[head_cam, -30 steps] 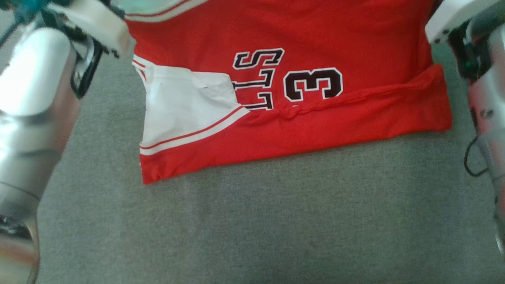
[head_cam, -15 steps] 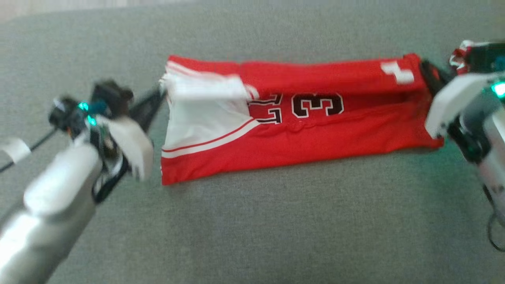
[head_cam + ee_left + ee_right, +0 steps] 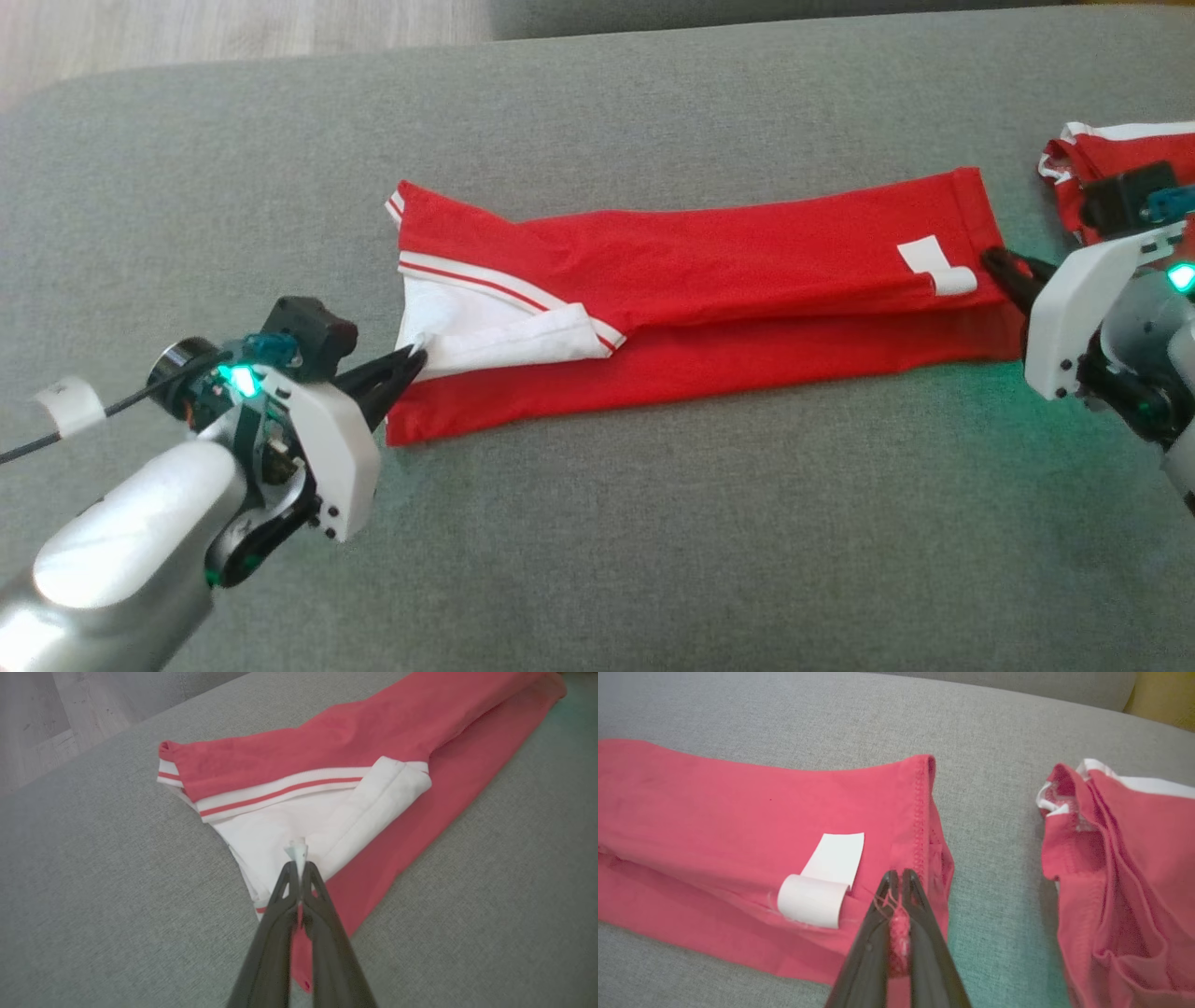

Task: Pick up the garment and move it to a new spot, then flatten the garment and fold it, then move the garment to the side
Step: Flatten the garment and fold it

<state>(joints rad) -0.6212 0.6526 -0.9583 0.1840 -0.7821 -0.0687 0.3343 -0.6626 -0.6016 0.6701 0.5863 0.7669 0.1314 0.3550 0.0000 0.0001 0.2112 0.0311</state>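
left claw (image 3: 416,356) pinches the white corner of the folded red garment (image 3: 728,280). right claw (image 3: 991,259) clamps its red hem; another red cloth (image 3: 1074,159) lies nearby on the grey cushion (image 3: 653,523).

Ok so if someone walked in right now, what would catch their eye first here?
The bright red garment, folded into a long band across the middle of the grey cushion, stands out first. The left gripper is shut on its white-trimmed end, and the right gripper is shut on the hem at the opposite end. A second red garment lies crumpled just past the right gripper.
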